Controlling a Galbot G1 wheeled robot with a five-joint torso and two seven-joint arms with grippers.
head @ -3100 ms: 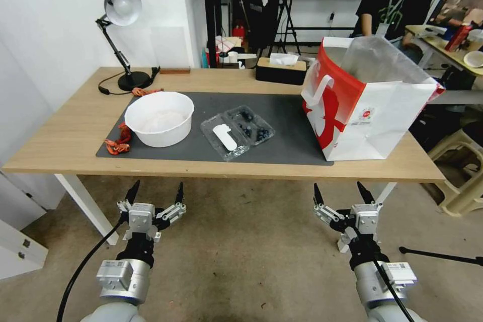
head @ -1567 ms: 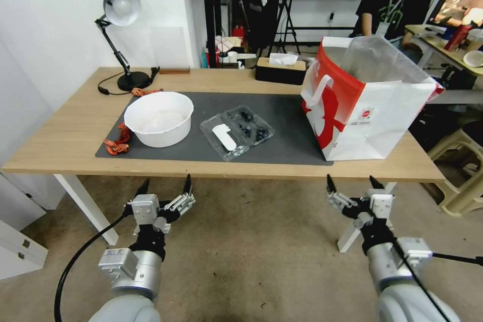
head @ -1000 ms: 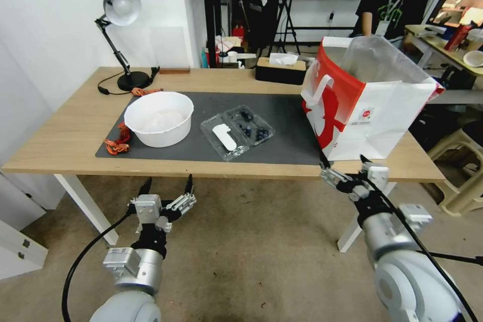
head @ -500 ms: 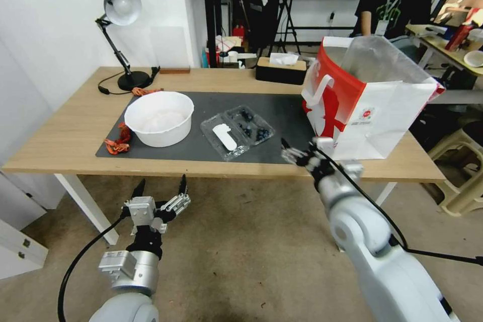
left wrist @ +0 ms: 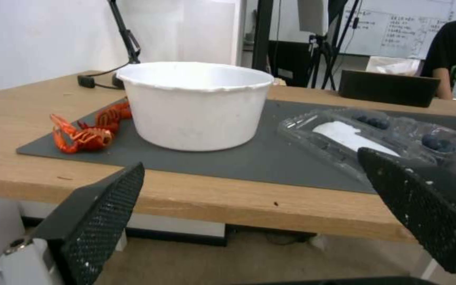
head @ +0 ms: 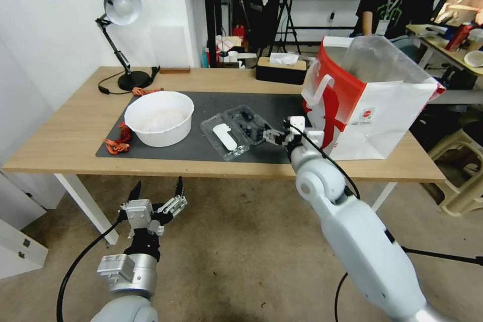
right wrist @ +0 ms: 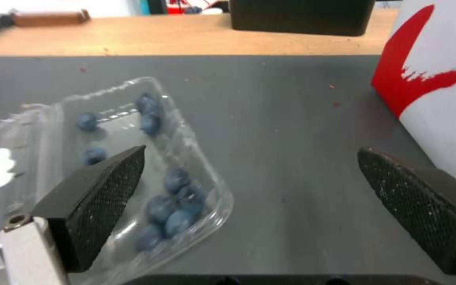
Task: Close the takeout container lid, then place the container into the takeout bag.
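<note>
While the takeout container (head: 237, 130) lies open mid-surface, at nine o'clock of the takeout bag (head: 367, 105), the right end effector (head: 271, 136), fingers apart, hovers beside its berry half; thin, light, springy plastic suggests gripping the lid (head: 225, 137) rim gently.

There is one takeout container (head: 237, 131), one takeout bag (head: 370, 98), one white bowl (head: 159, 117) and one desk lamp (head: 119, 35). Two grippers show (left (head: 156, 196), right (head: 265, 133)). Berries (right wrist: 172, 206): perhaps nine.
</note>
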